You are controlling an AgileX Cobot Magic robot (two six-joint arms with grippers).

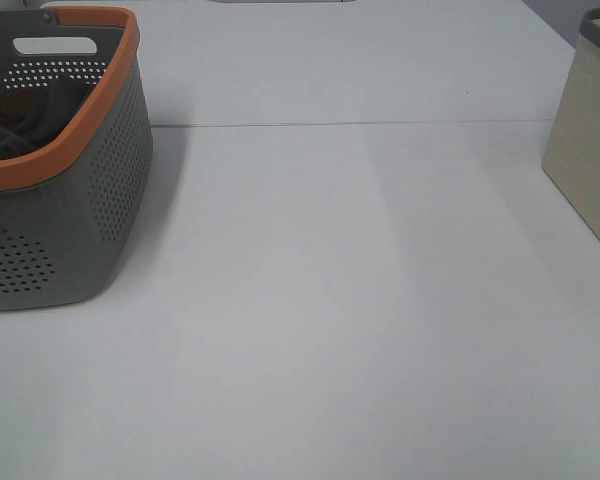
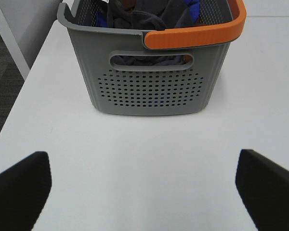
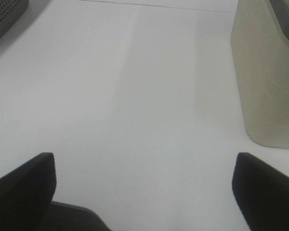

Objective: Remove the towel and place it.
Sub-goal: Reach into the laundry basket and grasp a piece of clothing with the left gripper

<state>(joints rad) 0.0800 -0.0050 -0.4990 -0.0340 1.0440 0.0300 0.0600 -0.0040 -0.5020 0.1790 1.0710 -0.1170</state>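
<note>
1. The towel [image 2: 151, 19], a dark navy-grey cloth, is lying bunched inside the basket [image 2: 149, 91]. It is showing above the rim and through the slot handle in the wall that faces the left wrist camera.
2. The basket, grey with perforated walls and an orange band along part of its rim, is standing on the white bench [image 1: 360, 300] at the left edge of the exterior high view.
3. A bright blue cloth [image 2: 194, 7] is peeking out beside the towel and touching it. How the cloths are layered deeper in the basket is hidden.
4. The left pincer [image 2: 144, 187] is facing the basket's handle wall, apart from it. Its jaws are standing wide and gripping nothing, and its two dark fingers [image 2: 19, 190] are framing bare bench surface.
5. The right pincer [image 3: 144, 190] is also spread wide and carrying nothing. It is looking over bare bench between a corner of the basket and a beige bin [image 3: 265, 82].
6. The beige bin is standing on the bench at the right edge of the exterior high view, well apart from the basket.
</note>
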